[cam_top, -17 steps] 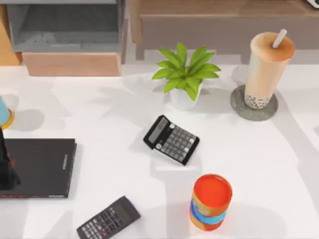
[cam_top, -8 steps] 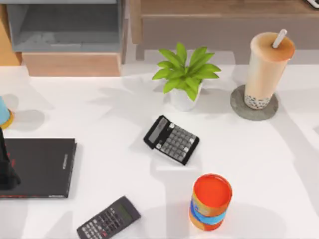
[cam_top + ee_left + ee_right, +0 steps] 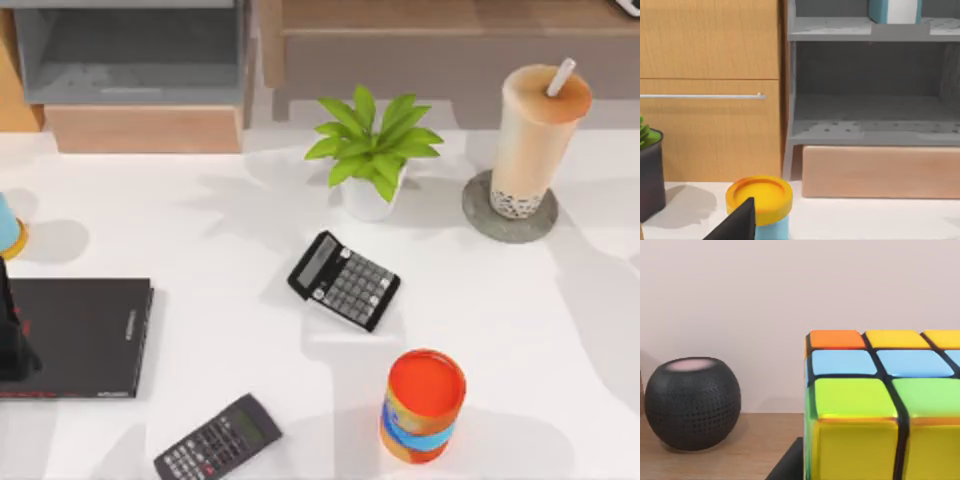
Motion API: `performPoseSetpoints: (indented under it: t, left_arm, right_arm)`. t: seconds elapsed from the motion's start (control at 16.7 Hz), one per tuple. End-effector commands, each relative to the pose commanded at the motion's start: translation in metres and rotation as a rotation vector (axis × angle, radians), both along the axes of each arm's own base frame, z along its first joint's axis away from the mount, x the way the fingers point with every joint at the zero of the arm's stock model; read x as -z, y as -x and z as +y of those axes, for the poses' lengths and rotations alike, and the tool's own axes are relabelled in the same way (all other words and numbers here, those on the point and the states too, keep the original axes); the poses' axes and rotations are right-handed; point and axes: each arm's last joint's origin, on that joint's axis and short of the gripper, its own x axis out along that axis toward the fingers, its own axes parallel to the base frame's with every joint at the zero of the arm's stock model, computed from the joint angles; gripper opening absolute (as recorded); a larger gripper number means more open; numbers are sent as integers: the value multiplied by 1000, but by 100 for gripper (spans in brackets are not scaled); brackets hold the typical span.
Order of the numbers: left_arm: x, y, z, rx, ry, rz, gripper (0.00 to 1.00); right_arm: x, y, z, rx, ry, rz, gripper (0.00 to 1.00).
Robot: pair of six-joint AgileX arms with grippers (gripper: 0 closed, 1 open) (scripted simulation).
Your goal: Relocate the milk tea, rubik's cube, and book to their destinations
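Note:
The milk tea (image 3: 535, 135) stands upright on the round grey coaster (image 3: 508, 212) at the back right. The rubik's cube (image 3: 885, 405) looms close in the right wrist view over a wooden surface, with one dark finger (image 3: 787, 465) of my right gripper beside its near corner. The teal book (image 3: 894, 10) stands on the grey shelf's upper level. The flat black book (image 3: 75, 335) lies at the left edge, with my left arm (image 3: 12, 340) over its left part. One left finger (image 3: 737, 225) shows in the left wrist view.
A potted plant (image 3: 370, 155), two calculators (image 3: 343, 280) (image 3: 218, 440) and an orange-red can (image 3: 424, 405) sit mid-table. The grey shelf (image 3: 130, 60) stands back left. A yellow-lidded blue cylinder (image 3: 759, 200) is near my left gripper. A black round speaker (image 3: 692, 402) sits beside the cube.
The shadow on the table's right side has shifted. The objects and my left arm have stayed put.

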Motion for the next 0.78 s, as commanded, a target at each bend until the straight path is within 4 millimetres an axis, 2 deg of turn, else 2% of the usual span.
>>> performPoseSetpoints:
  t: [0.18,0.48,0.78]
  left_arm:
    - [0,0,0,0,0,0,100]
    - [0,0,0,0,0,0,100]
    - [0,0,0,0,0,0,100]
  right_arm:
    - [23,-33,-23,62,19,99,0]
    - [28,-38,-26,69,21,121,0]
    - [28,-38,-26,69,21,121,38]
